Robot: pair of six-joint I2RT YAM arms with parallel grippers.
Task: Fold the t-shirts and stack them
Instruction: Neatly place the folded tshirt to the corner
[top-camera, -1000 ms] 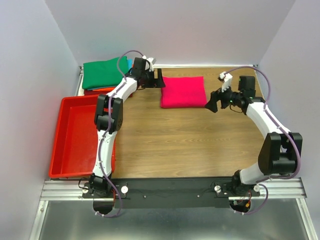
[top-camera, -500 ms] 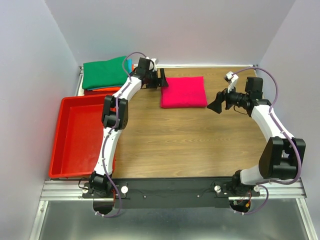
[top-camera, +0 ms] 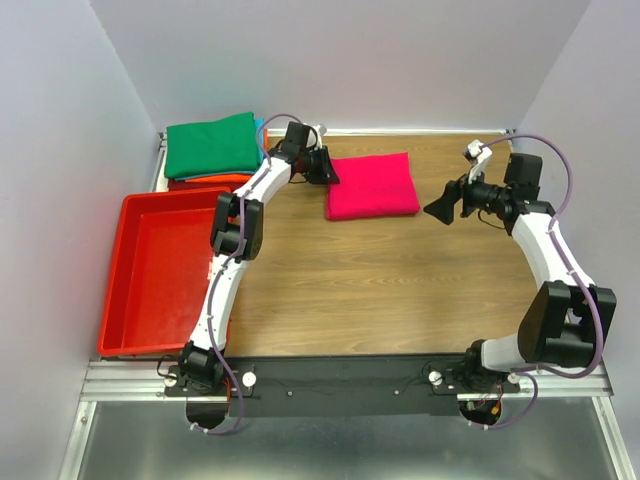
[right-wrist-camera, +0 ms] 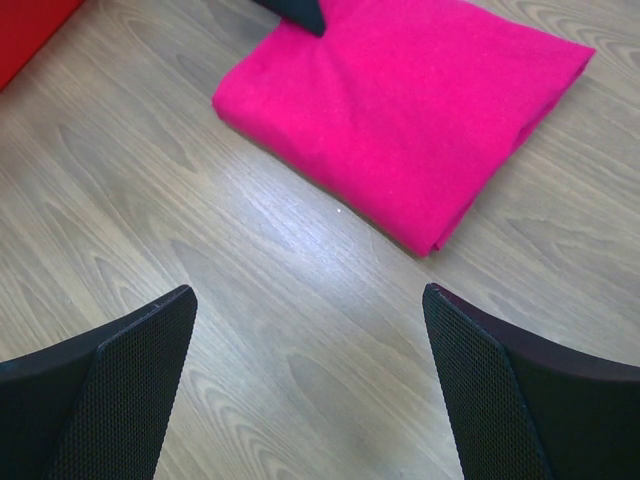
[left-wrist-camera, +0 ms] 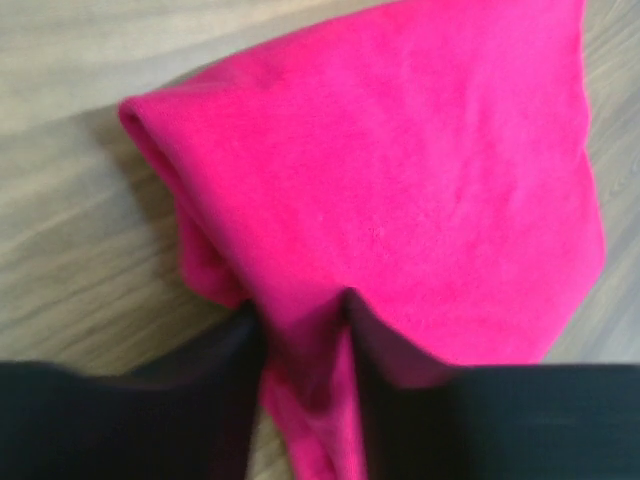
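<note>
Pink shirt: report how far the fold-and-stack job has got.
Done: a pile of folded shirts sits in the far left corner, green shirt on top, and the pink shirt is folded into a rectangle. In hand: the left jaws pinch its edge nearest the pile; the right jaws hang open, apart from it. Left: carrying it onto the pile.

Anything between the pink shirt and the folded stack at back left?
Nothing visible. The left claw pinches the pink shirt at its left edge; only bare table, under that arm's wrist, lies between shirt and the green-topped stack. The red tray sits nearer the arm bases, off that line.
</note>
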